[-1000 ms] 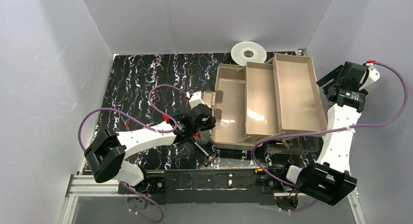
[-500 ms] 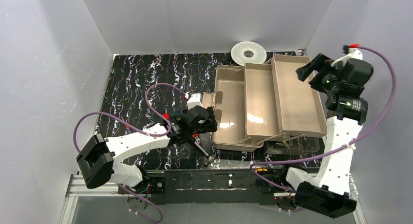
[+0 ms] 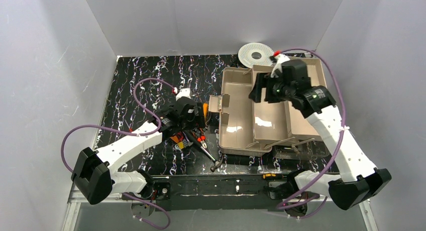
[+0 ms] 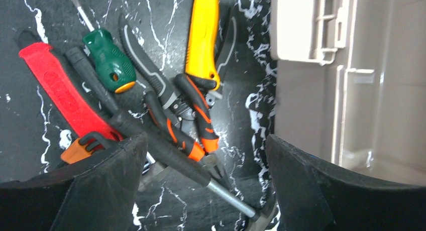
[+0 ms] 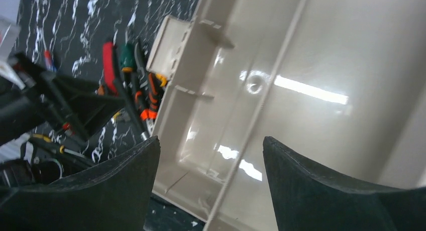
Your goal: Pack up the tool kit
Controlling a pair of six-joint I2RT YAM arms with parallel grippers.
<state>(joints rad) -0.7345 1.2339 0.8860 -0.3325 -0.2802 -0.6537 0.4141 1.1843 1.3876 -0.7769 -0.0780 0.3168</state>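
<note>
A round white plastic spool (image 3: 256, 54) with a hole through its middle lies flat at the far edge of the black tabletop veined with white marbling (image 3: 143, 83), right of centre and just beside the back wall. Plain pale grey panels (image 3: 211, 20) enclose the table at the back and on both sides. A silver aluminium rail (image 3: 93, 193) runs along the near edge.

Toolbox trays: toolbox (image 3: 236, 120) open upward; right gripper (image 3: 256, 89) hangs over the middle, jaws wide.
Left of toolbox: hammer (image 4: 166, 150), pliers (image 4: 200, 118) and green screwdriver (image 4: 110, 65) heaped on the mat, left gripper (image 4: 206, 139) spread above them.
Upper left: bare mat (image 3: 145, 80), open passage.
Top centre: spool (image 3: 256, 53) just behind the toolbox.
</note>
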